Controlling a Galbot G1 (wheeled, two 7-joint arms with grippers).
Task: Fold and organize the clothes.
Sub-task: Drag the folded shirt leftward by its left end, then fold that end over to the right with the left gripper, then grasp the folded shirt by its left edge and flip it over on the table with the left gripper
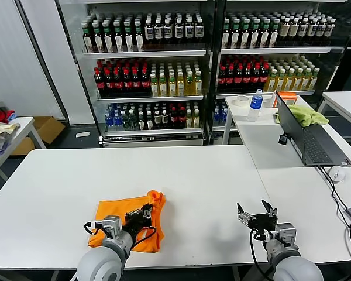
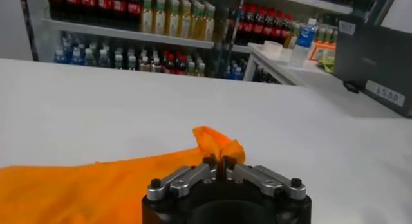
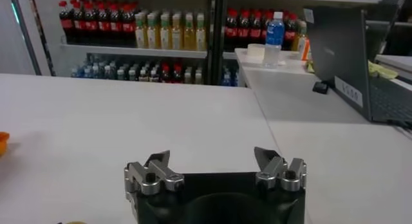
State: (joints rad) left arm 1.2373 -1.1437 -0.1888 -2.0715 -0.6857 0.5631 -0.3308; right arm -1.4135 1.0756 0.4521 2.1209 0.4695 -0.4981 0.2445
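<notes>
The clothes are one bright orange T-shirt [image 1: 120, 211], lying partly folded near the front edge of the white table [image 1: 193, 175]. No lettering shows. My left gripper [image 1: 146, 212] sits over its right side, by the raised corner. In the left wrist view the left gripper [image 2: 219, 161] has its fingertips almost together, pinching a bunched peak of the T-shirt [image 2: 96, 186]. My right gripper [image 1: 254, 206] hovers low over bare table to the right, open and holding nothing. In the right wrist view the right gripper [image 3: 215, 158] has wide-spread fingers, and a sliver of the T-shirt [image 3: 2, 140] shows at the edge.
An open laptop [image 1: 307, 137], a mouse [image 1: 337, 172], a water bottle [image 1: 255, 105], a tape roll [image 1: 241, 100] and a yellow-green cloth [image 1: 307, 115] stand on the adjoining right table. Drink shelves [image 1: 164, 82] line the back. A garment pile [image 1: 0, 126] lies far left.
</notes>
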